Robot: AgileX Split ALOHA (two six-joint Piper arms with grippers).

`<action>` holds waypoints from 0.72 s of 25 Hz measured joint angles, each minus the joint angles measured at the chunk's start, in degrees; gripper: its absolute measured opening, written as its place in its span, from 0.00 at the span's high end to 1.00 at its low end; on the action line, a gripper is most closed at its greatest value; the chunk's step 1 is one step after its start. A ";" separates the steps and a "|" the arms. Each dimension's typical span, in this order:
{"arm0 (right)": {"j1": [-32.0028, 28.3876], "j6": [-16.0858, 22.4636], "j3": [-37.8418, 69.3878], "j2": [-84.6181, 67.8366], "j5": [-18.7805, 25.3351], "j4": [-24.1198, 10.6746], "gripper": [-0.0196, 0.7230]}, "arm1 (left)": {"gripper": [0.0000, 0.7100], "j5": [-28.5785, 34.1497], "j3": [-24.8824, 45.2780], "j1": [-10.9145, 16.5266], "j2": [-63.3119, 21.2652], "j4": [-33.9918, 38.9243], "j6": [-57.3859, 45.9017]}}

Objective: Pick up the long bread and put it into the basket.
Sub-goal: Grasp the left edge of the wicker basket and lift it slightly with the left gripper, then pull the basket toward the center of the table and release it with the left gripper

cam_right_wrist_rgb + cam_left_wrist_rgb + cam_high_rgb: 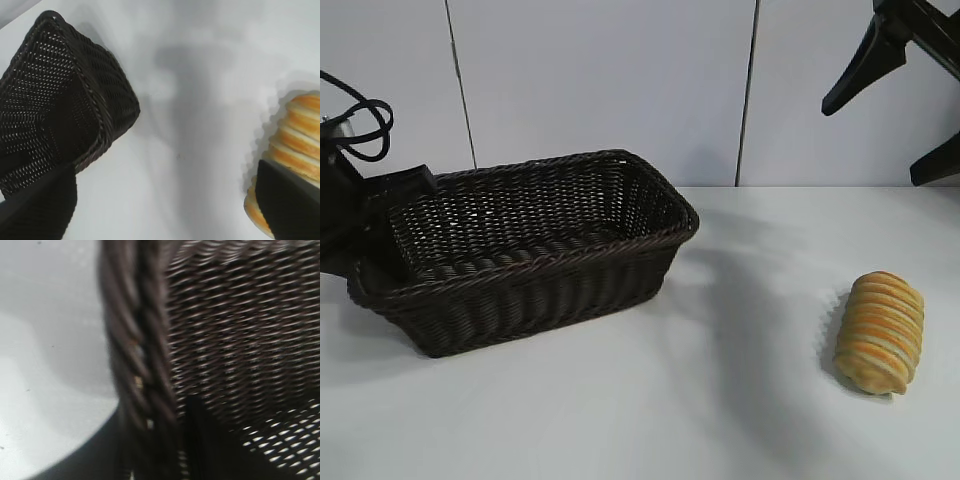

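Note:
The long bread, golden with orange-brown ridges, lies on the white table at the right front. It also shows in the right wrist view. The dark wicker basket stands at the left and has nothing in it. My right gripper is open and hangs high above the table at the back right, well above the bread; in its wrist view one finger overlaps the bread. My left gripper is at the basket's left end, shut on the braided rim, with one finger inside the basket.
A pale wall with vertical seams stands behind the table. The white tabletop lies bare between the basket and the bread. A black cable loops above the left arm.

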 joint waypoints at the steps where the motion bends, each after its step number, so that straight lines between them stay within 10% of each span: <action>1: 0.00 0.00 0.00 0.00 -0.12 0.00 0.04 | 0.86 1.30 -0.90 0.00 0.02 0.17 0.00; 11: 0.00 0.00 0.00 0.00 -0.31 0.00 0.04 | 0.86 16.43 -18.11 -0.42 0.02 0.69 2.22; 18: 0.00 0.00 0.00 0.00 -0.31 0.00 0.04 | 0.86 15.86 -20.71 -5.85 1.11 -0.43 2.80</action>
